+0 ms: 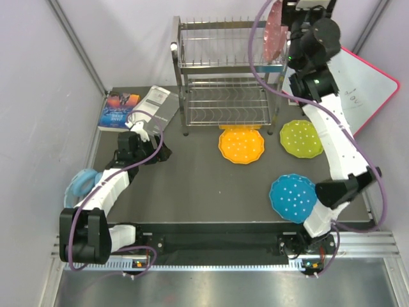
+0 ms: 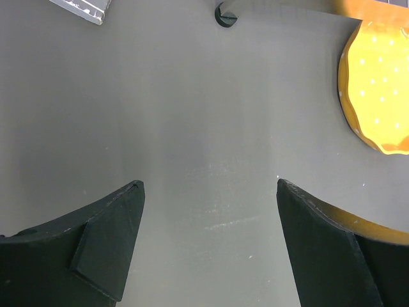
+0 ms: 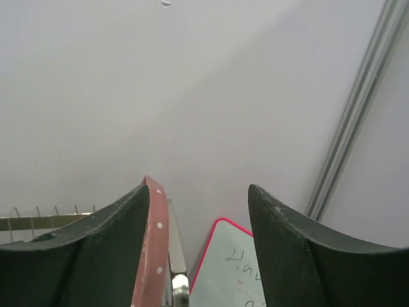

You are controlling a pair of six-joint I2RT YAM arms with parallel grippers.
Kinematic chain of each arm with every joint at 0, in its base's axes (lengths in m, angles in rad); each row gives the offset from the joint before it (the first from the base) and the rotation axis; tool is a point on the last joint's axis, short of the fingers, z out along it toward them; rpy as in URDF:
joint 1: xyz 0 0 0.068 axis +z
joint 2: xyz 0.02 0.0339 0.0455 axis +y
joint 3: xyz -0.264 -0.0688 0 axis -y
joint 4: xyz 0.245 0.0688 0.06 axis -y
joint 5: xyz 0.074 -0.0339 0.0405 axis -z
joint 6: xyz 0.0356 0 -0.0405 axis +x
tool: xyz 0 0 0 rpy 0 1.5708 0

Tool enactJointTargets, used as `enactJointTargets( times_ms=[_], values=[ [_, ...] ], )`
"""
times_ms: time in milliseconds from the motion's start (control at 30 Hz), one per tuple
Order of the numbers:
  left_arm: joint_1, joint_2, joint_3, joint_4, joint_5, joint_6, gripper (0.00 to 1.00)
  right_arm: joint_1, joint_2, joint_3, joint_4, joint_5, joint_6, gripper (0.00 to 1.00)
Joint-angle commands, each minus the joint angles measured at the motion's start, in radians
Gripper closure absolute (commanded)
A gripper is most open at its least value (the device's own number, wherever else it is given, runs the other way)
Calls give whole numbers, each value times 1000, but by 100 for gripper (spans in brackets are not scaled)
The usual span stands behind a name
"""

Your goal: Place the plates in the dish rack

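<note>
1. the right pincer (image 3: 198,188) is raised at the right end of the two-tier shiny steel wire dish rack (image 1: 220,64). the pink round scalloped plastic plate with white dots (image 1: 275,29) stands there upright on its edge, at the top tier.
2. in the right wrist view the pink rim lies along the inner face of only one finger, and the other finger is apart from it. so i judge this pincer is released, not clenched on the plate.
3. the relation that matters: the flat face of the plate is turned across the row of thin prongs, so its edge is in line with the slots, and the pincer is just over it. whether the lower rim already sits between two prongs is hidden by the arm and cut off in the wrist view.
4. the left pincer (image 2: 209,182) is released and grasps nothing. it is low over the dark grey table (image 1: 204,185), with the orange dotted scalloped plate (image 1: 241,144) near on its right.
5. the yellow-green dotted plate (image 1: 301,138) and the blue dotted plate (image 1: 293,197) lie flat on the right side of the table, nearer to the right arm. the orange one lies just in front of the rack, between the two arms.
</note>
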Motion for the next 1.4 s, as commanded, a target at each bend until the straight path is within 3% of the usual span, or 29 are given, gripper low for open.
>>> enactJointTargets(
  times_ms=[0, 233, 267, 400, 533, 567, 667, 767, 967, 1367],
  values=[
    [0, -17, 24, 50, 9, -9, 12, -4, -221, -119, -207, -76, 22, 32],
    [0, -17, 24, 50, 9, -9, 12, -64, -584, -578, -622, -461, 226, 17],
    [0, -17, 24, 50, 9, -9, 12, -93, -624, -697, -661, -477, 243, 16],
    [0, -17, 24, 50, 9, -9, 12, -273, -753, -883, -776, -616, 298, 11],
    [0, -17, 24, 50, 9, -9, 12, -518, -693, -953, -992, -834, 75, 13],
    [0, -17, 24, 50, 9, -9, 12, -635, -667, -960, -1067, -877, 27, 15],
    [0, -17, 24, 50, 9, -9, 12, -855, -519, -983, -1209, -1084, -188, 15],
    [0, -17, 24, 50, 9, -9, 12, -928, -366, -974, -1412, -1153, -453, 0],
    [0, -17, 24, 50, 9, -9, 12, -972, -250, -1031, -1442, -1121, -659, 0],
    [0, -17, 24, 50, 9, -9, 12, -985, -158, -1183, -1172, -1020, -572, 7]
  ],
)
